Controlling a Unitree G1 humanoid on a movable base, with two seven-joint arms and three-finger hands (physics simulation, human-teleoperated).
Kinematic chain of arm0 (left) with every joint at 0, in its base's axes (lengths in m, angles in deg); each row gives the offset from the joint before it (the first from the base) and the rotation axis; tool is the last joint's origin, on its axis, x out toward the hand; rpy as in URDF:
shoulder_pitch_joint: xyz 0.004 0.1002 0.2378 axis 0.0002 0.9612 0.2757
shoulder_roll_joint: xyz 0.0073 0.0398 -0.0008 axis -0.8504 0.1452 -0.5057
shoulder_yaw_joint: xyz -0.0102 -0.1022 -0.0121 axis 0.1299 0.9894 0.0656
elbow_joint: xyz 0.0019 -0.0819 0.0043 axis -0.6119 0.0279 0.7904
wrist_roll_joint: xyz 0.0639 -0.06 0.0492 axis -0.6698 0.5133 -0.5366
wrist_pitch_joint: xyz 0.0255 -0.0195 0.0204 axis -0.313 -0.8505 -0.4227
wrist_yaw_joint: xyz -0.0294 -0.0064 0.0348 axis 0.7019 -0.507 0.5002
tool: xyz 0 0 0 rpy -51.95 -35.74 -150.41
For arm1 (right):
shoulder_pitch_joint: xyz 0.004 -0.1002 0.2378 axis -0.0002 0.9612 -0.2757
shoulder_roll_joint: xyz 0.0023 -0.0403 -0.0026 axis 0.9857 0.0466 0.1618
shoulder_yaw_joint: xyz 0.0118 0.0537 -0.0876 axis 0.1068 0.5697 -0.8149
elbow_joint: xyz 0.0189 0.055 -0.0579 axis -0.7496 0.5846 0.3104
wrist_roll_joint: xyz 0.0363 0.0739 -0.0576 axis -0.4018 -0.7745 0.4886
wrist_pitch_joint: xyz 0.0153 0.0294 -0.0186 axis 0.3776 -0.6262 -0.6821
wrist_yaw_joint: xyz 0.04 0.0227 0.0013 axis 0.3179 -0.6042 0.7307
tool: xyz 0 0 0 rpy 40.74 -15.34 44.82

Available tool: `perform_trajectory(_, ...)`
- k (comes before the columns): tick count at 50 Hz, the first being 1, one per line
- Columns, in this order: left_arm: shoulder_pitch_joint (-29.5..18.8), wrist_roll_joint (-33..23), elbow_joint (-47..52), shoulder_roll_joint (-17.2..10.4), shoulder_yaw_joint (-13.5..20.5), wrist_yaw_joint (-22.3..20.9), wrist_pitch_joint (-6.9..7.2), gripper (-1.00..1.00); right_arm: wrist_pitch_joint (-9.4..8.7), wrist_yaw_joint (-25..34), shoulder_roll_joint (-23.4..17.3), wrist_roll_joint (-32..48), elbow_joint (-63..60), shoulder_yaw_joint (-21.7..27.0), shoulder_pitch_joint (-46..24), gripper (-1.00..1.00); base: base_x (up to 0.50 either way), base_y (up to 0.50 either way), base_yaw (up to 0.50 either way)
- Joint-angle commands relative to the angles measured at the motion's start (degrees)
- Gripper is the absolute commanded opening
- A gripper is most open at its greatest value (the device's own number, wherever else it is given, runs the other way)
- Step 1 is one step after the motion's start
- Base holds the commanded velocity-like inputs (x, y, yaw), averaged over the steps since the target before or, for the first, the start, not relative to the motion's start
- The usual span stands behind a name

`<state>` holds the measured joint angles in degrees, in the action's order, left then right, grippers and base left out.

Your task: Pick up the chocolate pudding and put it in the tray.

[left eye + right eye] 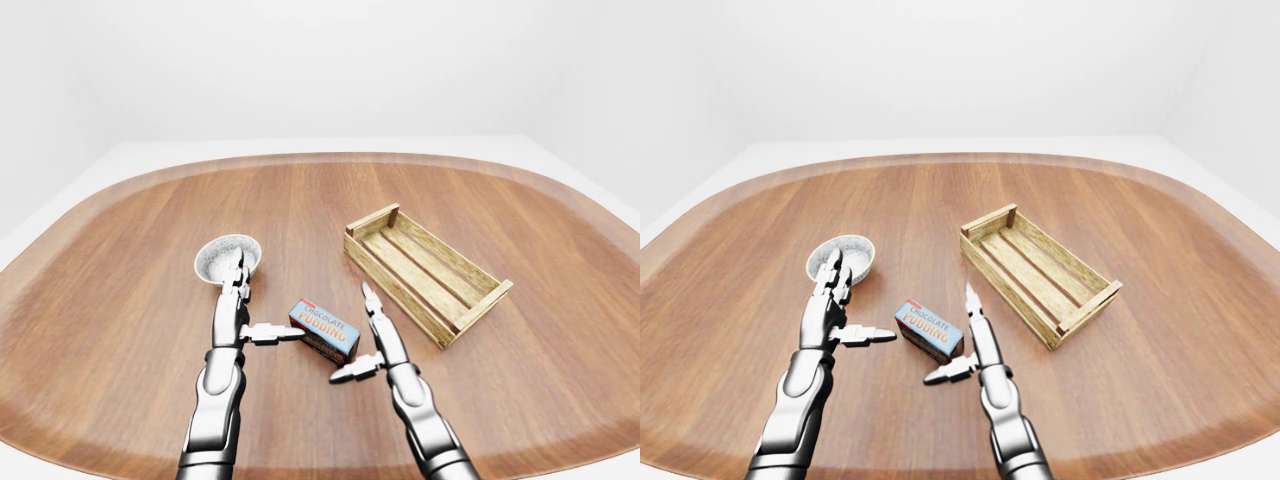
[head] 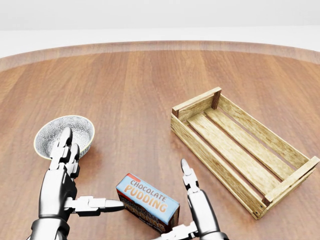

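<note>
both hands [image 2: 62,175] [image 2: 195,210], fingers open, flank the chocolate pudding box [image 2: 148,202]; next they must close, then carry it to the wooden tray [image 2: 240,150].

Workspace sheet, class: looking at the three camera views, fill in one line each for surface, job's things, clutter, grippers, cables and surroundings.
Surface: wooden table, rounded, raised rim.
Job's things: chocolate pudding box lies on the table between the hands; wooden tray, slatted, with nothing in it, stands apart to the head view's right.
Clutter: patterned bowl at the left, partly behind the left hand's fingers.
Grippers: left hand open, thumb tip at the box's left end; right hand open, beside the box's right end, contact unclear.
Cables: nothing seen.
Surroundings: plain white floor and walls.
</note>
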<state>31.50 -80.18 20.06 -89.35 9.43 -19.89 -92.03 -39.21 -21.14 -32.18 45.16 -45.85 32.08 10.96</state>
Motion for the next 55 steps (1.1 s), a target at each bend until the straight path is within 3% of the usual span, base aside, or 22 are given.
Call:
perform_trajectory(1,-0.1,-0.1,0.0,0.0,-0.1,-0.2,0.52,1.0,0.0,-0.5,0.1,0.6,3.0,0.5,-1.1,1.0,0.0,0.0,0.0)
perform_trajectory(11,0.1,-0.2,0.1,0.0,-0.2,-0.2,0.4,1.0,0.0,-1.2,0.2,1.3,6.7,1.1,-2.2,1.0,0.0,0.0,0.0)
perform_trajectory(32,0.1,0.0,1.1,0.0,-0.2,-0.1,1.54,1.0,0.0,-1.5,0.2,2.0,9.4,1.8,-3.5,1.0,0.0,0.0,0.0)
perform_trajectory(38,0.0,0.0,0.3,0.0,-0.1,-0.2,0.82,1.0,0.0,-1.9,0.2,2.2,11.4,2.0,-4.0,1.0,0.0,0.0,0.0)
perform_trajectory(55,0.1,0.0,0.6,0.0,-0.2,-0.2,0.92,1.0,0.0,-2.0,0.3,2.4,14.5,2.3,-4.8,1.0,0.0,0.0,0.0)
